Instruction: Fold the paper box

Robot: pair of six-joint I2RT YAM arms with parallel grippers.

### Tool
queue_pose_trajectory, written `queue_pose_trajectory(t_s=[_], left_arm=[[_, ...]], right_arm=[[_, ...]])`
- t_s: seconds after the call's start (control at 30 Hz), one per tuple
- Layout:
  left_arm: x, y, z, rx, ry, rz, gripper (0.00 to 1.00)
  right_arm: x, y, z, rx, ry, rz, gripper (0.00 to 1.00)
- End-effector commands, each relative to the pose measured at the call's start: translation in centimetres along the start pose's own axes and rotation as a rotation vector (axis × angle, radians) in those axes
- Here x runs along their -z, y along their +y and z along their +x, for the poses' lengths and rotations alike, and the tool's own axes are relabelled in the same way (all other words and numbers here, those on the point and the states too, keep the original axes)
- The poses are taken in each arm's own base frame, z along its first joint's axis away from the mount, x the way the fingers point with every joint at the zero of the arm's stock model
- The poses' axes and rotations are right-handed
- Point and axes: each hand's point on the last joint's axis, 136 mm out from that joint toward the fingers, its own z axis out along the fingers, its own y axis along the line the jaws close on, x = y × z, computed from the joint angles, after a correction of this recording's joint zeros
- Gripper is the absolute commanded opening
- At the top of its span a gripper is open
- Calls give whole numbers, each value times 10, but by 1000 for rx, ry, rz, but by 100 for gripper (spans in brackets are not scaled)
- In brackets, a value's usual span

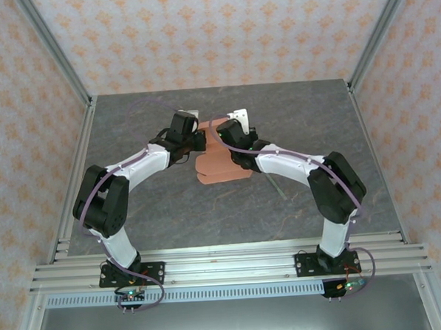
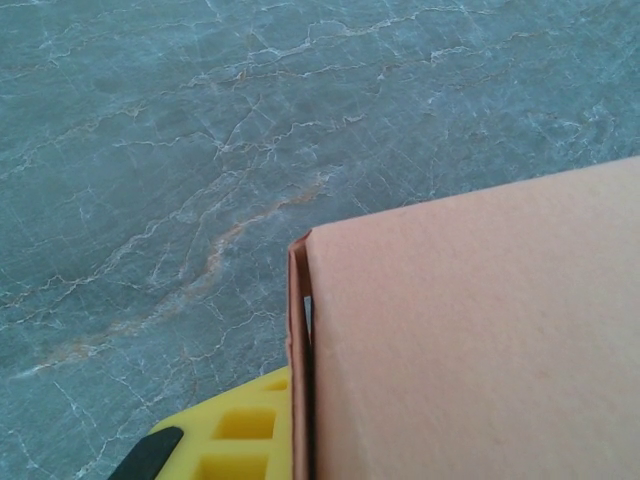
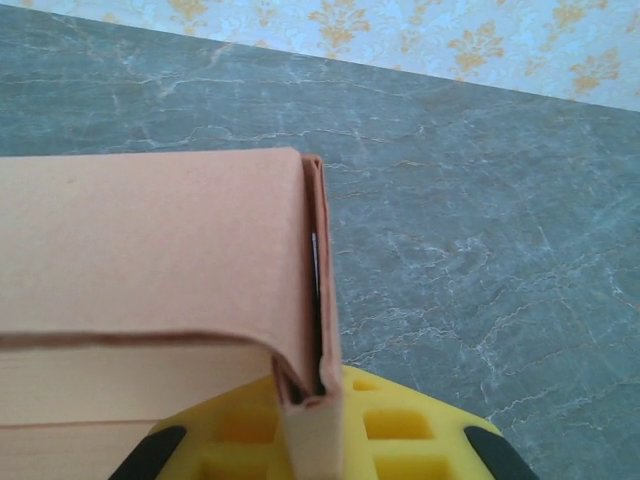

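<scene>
One salmon-orange thin-card paper box point(image 1: 224, 168), matte, part-folded, crisp creases; sits at centre of grey marble-veined tabletop point(image 1: 130, 140). Near panel flat on tabletop, far panel raised; long axis unclear. One thin grey stick point(image 1: 274, 184) lies right of tabletop centre. Two grippers, yellow latticed fingers point(image 3: 400, 425), above tabletop centre: left gripper point(image 2: 295, 440) clamped on box's left edge; right gripper point(image 3: 312, 435) clamped on upright folded flap.
</scene>
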Motion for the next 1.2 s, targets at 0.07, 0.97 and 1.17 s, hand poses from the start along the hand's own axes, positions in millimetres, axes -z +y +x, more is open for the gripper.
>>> queue_pose_trajectory(t_s=[0.07,0.97,1.17], left_arm=[[7,-2,-8,3,-8,-4,0],[12,33,10,-25,123,-152,0],[30,37,45,-61,292,-147,0]], right_arm=[[-3,-20,-15,-47,-29,115,14],[98,17,-16,-73,128,-493,76],[112,-14,-18,-66,111,-429,76]])
